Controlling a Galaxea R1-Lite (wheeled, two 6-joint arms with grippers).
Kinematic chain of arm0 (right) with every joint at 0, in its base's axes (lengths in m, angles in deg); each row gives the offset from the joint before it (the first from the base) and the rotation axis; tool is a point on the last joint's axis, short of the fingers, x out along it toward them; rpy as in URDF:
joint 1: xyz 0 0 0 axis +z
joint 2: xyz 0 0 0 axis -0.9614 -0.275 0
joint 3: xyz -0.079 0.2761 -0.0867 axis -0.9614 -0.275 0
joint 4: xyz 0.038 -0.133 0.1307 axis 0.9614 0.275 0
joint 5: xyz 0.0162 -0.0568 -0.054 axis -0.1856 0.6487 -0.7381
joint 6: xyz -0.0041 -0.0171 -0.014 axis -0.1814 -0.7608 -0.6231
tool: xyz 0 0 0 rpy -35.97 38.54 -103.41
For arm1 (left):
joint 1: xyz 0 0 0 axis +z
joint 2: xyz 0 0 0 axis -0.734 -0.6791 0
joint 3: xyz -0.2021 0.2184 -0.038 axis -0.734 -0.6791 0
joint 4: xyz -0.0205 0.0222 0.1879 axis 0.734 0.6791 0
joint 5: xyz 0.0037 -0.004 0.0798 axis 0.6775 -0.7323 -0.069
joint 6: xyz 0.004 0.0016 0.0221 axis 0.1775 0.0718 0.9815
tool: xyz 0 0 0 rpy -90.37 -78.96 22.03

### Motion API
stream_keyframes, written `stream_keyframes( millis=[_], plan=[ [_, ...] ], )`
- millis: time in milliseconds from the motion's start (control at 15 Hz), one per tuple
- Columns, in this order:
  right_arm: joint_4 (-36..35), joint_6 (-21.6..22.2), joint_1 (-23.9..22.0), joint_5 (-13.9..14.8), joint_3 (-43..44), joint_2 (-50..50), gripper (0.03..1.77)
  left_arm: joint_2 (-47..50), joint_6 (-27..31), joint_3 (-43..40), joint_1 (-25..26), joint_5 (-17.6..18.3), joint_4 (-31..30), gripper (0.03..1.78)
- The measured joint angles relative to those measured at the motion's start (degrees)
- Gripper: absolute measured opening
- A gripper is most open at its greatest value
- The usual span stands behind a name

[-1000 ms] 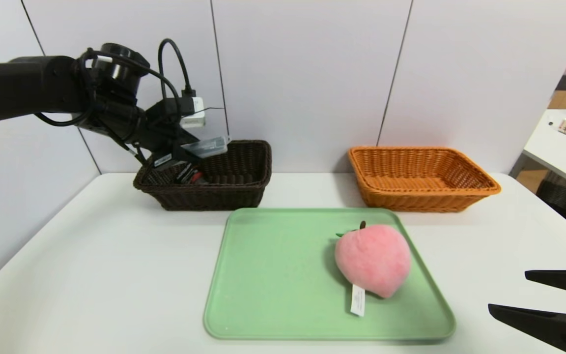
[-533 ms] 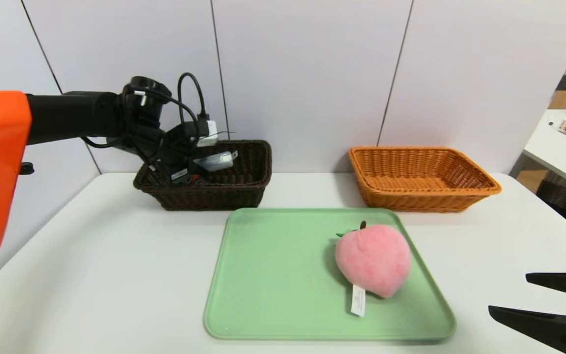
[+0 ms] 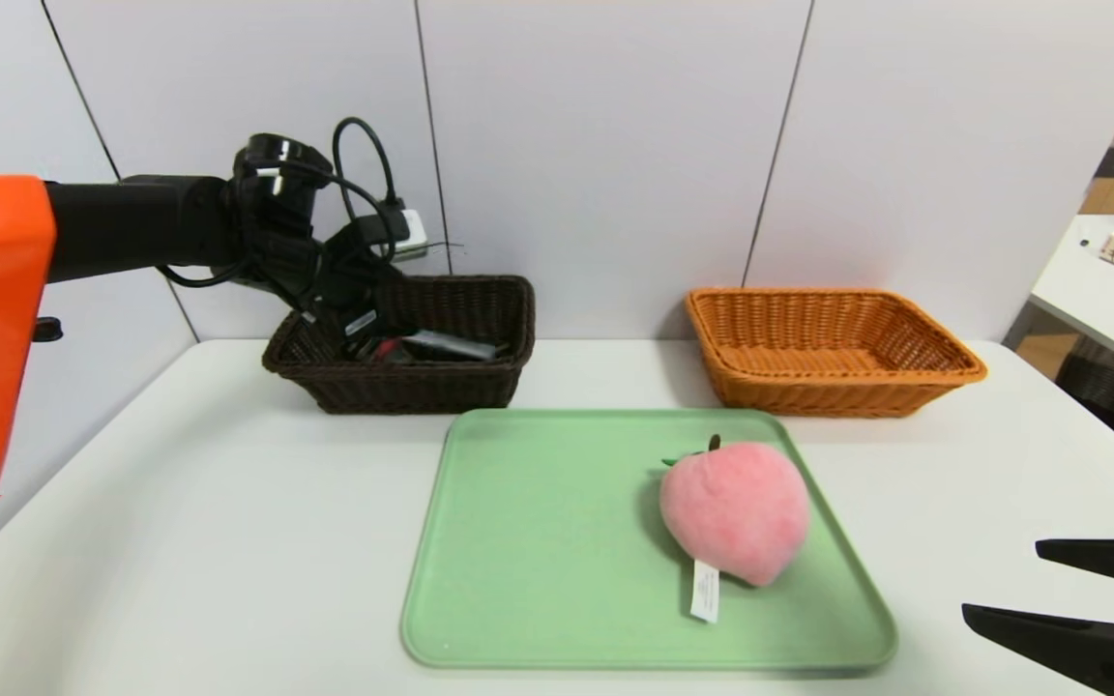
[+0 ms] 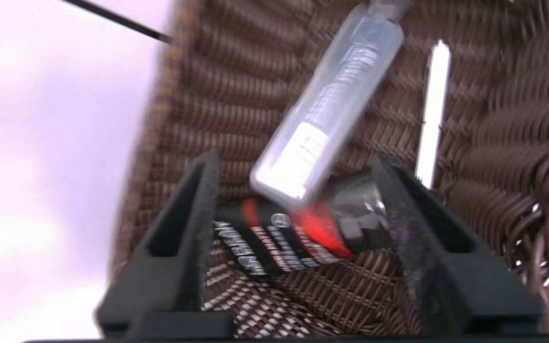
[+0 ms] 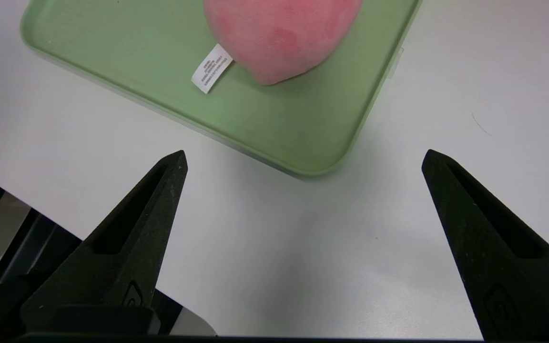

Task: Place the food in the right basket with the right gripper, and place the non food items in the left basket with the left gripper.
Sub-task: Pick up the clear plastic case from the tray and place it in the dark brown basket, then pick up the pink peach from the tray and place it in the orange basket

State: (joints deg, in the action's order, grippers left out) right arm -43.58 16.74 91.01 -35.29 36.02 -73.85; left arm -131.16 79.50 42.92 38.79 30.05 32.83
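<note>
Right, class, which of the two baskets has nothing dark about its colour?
The orange basket, on the robot's right; the other basket is dark brown.

Bare table (image 3: 605,372) separates the baskets; the plush peach (image 3: 736,512) obstructs the tray's right side (image 3: 857,580).

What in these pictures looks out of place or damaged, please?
Nothing looks damaged or spilled. The plush peach lies tilted on the green tray, its white label sticking out; slightly untidy, but harmless. In the dark basket, a clear case rests loosely across a black-and-red item.
</note>
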Motion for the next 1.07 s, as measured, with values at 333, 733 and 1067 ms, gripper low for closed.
stream_keyframes(
  millis=[333,733,1067],
  plan=[
    [-0.1,0.0,0.0,-0.1,1.1,-0.1,1.7,6.9,-15.7,-0.7,-0.5,0.0,1.0,1.45],
    [-0.8,0.2,0.4,0.2,4.9,-3.0,1.7,22.3,-40.0,-16.0,-7.3,-0.4,7.8,1.58],
    [-0.9,0.0,2.1,0.2,9.5,-9.5,1.7,33.7,-56.6,-29.3,-12.2,-4.2,8.2,1.64]
  ],
)
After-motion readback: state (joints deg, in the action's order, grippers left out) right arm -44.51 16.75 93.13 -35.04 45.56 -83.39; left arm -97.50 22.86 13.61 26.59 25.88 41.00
